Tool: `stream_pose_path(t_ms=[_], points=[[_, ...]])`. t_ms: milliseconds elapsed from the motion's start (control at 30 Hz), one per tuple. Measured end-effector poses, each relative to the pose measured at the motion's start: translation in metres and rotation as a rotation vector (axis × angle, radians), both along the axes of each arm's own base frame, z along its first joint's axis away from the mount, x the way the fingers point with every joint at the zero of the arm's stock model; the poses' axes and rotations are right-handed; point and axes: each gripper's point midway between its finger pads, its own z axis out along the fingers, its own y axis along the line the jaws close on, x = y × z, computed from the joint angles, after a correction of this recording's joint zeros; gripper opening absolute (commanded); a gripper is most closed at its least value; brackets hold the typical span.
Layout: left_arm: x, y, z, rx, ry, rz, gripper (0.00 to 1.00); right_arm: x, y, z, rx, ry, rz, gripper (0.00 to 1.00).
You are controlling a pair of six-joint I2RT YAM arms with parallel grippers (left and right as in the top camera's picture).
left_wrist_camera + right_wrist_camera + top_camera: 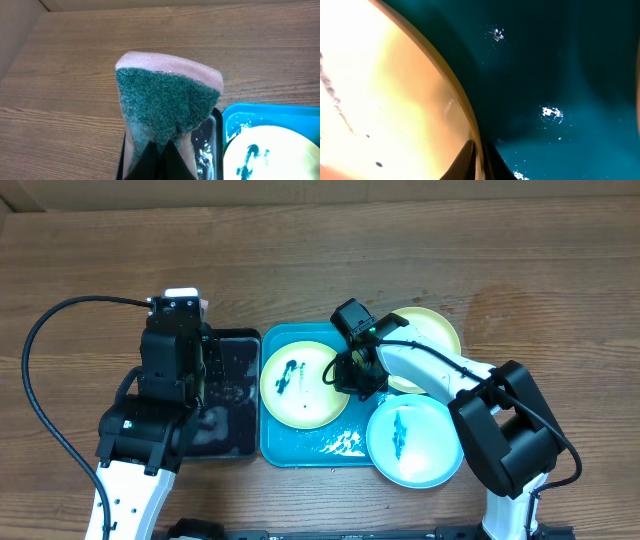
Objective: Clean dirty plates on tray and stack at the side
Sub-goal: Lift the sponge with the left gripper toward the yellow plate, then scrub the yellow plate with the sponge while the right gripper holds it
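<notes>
- Three plates matter here. One yellow-green plate (303, 384) lies flat inside the tray (285, 448), its white centre marked with dark teal smears. A second yellow-green plate (432, 340) sits at the tray's far right corner, partly hidden under the right arm. A light blue plate (413, 442), also smeared, overlaps the tray's near right corner and reaches onto the desk (320, 260).
- The right claw (357, 376) is clenched on the right-hand rim of the smeared plate in the tray. The right wrist view shows that rim pinched between the fingers, with the wet turquoise floor just beyond. This grip probably pins or tilts the plate so it cannot slide while being scrubbed.
- The left claw (161, 150) is clenched on a sponge (170, 100), with the green scouring face showing and the pink foam at the far end. It hangs over the black tray (235, 395), which looks wet, so that tray is likely the wetting spot.
- No stack stands at the side yet, so cleaning appears to be at an early stage.
</notes>
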Motion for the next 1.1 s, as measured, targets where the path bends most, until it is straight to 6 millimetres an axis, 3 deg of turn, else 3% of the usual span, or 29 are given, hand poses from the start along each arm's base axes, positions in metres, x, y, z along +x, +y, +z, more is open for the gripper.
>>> stream_pose_path(t_ms=[233, 367, 533, 633, 833, 1100], points=[[-0.004, -0.001, -0.005, 0.001, 0.025, -0.007, 0.04, 0.0, 0.0, 0.0, 0.001, 0.001, 0.0, 0.04], [-0.01, -0.01, -0.03, -0.024, 0.144, -0.054, 0.04, 0.0, 0.001, 0.0, 0.004, 0.0, 0.0, 0.04], [-0.011, -0.05, -0.083, -0.169, 0.362, -0.197, 0.04, 0.001, 0.002, 0.001, 0.011, -0.004, 0.0, 0.04], [-0.012, -0.078, -0.104, -0.289, 0.454, -0.289, 0.04, 0.003, 0.003, 0.001, 0.015, -0.01, 0.0, 0.04], [-0.011, -0.127, -0.112, -0.519, 0.514, -0.463, 0.04, 0.011, 0.008, 0.002, 0.038, -0.043, 0.0, 0.04], [-0.014, -0.139, -0.126, -0.593, 0.587, -0.483, 0.04, 0.011, 0.008, 0.001, 0.033, -0.043, -0.001, 0.04]])
